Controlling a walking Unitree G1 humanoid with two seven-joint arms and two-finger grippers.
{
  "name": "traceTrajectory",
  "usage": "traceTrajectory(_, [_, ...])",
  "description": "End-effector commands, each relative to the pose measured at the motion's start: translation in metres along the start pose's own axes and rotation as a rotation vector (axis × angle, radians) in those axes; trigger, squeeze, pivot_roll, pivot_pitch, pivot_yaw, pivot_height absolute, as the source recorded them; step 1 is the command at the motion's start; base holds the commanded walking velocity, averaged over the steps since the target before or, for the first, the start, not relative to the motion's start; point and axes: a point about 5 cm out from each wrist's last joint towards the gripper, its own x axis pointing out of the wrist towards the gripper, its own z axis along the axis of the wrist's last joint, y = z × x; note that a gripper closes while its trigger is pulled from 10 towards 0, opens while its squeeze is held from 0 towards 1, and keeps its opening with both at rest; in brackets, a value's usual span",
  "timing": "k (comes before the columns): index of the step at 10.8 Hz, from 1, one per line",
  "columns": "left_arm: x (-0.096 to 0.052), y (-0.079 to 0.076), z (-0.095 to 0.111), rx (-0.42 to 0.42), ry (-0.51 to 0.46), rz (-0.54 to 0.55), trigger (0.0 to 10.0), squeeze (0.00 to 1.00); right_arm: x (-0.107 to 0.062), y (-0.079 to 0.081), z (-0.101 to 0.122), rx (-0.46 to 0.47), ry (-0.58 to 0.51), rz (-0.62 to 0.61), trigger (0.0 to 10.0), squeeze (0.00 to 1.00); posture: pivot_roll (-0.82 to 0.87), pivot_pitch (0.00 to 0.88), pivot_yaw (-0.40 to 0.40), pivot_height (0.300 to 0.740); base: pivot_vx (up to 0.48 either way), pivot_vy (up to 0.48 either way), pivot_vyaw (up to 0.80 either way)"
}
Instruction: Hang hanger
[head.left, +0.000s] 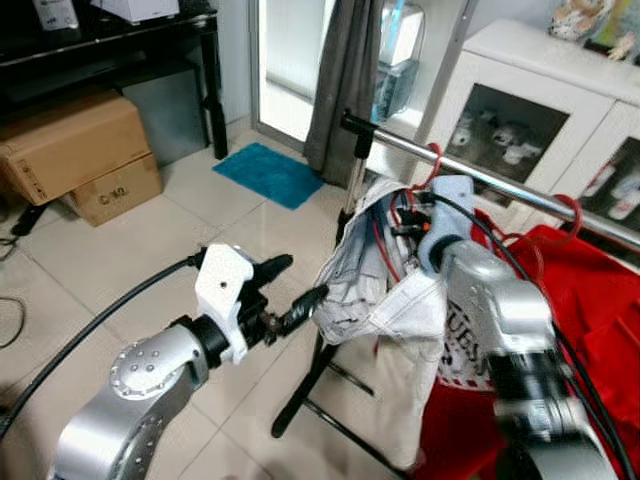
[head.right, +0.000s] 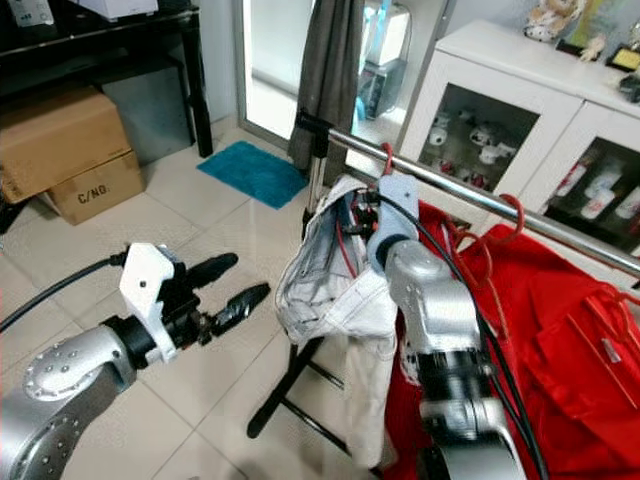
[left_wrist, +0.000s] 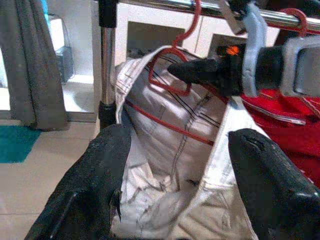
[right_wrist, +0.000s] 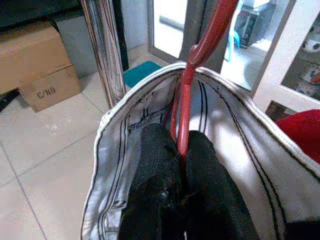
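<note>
At the rail (head.left: 520, 185), the right pincer (right_wrist: 181, 150) is clenched on a red hanger (right_wrist: 187, 95), hooked over the rail and draped with a white striped garment (head.left: 375, 285). The left pincer (head.right: 228, 283) is held released beside the cloth. The pinch is made plain in the right wrist view. Two cardboard boxes (head.left: 75, 150) are counted on the floor.

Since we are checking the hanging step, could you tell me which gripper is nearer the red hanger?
Right. The right gripper is shut on the red hanger inside the white garment at the rail. The left gripper is open, off to the garment's left, apart from it.
</note>
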Motion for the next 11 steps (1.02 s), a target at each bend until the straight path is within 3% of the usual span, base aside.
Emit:
traceTrajectory(1, [0.003, 0.003, -0.001, 0.026, 0.022, 0.031, 10.0, 0.00, -0.007, 0.000, 0.015, 0.008, -0.067, 0.026, 0.0, 0.00, -0.03, 0.000, -0.085, 0.740, 0.000, 0.000, 0.00])
traceTrajectory(3, [0.000, 0.013, 0.003, 0.093, -0.008, 0.151, 10.0, 0.00, -0.023, 0.004, 0.026, 0.067, -0.143, 0.070, 0.0, 0.00, 0.00, 0.000, -0.091, 0.740, 0.000, 0.000, 0.00])
traceTrajectory(5, [-0.004, 0.015, -0.002, 0.069, 0.006, 0.183, 10.0, 0.00, -0.029, 0.007, 0.026, 0.086, -0.170, 0.080, 0.0, 0.00, -0.03, 0.000, -0.081, 0.740, 0.000, 0.000, 0.00])
traceTrajectory(7, [-0.002, 0.014, -0.002, 0.056, -0.007, 0.187, 10.0, 0.00, -0.041, 0.012, 0.016, 0.100, -0.165, 0.113, 0.0, 0.00, -0.02, 0.000, -0.084, 0.740, 0.000, 0.000, 0.00])
traceTrajectory(9, [-0.005, 0.012, -0.009, 0.057, 0.022, 0.198, 10.0, 0.00, -0.057, 0.017, -0.013, 0.146, -0.125, 0.108, 0.0, 0.00, -0.03, 0.000, -0.094, 0.740, 0.000, 0.000, 0.00])
traceTrajectory(11, [-0.005, 0.013, -0.009, 0.054, 0.022, 0.201, 10.0, 0.00, -0.063, 0.017, -0.022, 0.168, -0.102, 0.085, 0.0, 0.00, -0.03, 0.000, -0.092, 0.740, 0.000, 0.000, 0.00])
